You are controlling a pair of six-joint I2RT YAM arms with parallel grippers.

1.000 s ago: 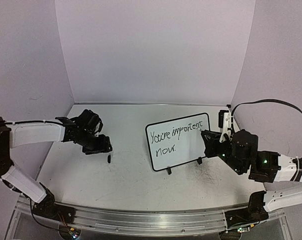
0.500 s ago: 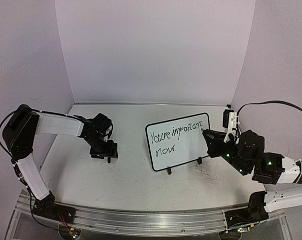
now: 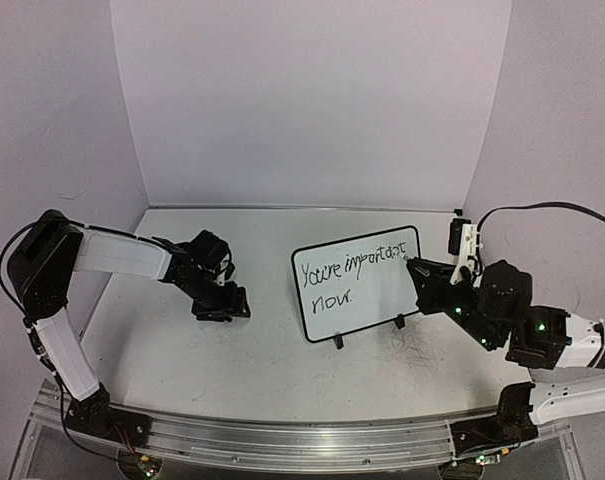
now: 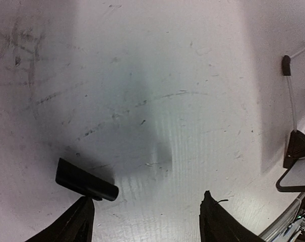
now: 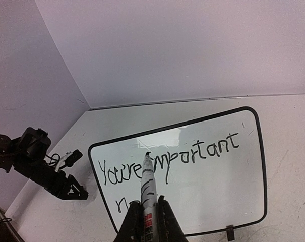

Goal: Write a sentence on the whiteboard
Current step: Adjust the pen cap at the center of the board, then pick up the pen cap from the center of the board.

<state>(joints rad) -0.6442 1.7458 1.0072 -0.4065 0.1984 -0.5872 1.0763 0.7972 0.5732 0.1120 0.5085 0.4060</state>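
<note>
The whiteboard point(image 3: 367, 300) stands tilted on its black feet at the table's middle right, with "You're important now." written on it in black. My right gripper point(image 5: 149, 201) is shut on a white marker point(image 5: 147, 181). The marker's black tip is raised in front of the board point(image 5: 212, 186), between "You're" and "important". My left gripper point(image 4: 146, 197) is open and points down at the table, left of the board. A short black marker cap point(image 4: 86, 180) lies by its left finger, outside the jaws. In the top view my left gripper point(image 3: 222, 306) hides the cap.
Purple walls close in the white table point(image 3: 272, 370) at the back and on both sides. The surface is scuffed with dark marks. A metal rail point(image 3: 282, 440) runs along the near edge. Both feet of the board point(image 4: 297, 146) show at the right of the left wrist view.
My left gripper has moved right and nearer, over the spot where the cap lay. The right arm shifted slightly right with the marker, then held still.
</note>
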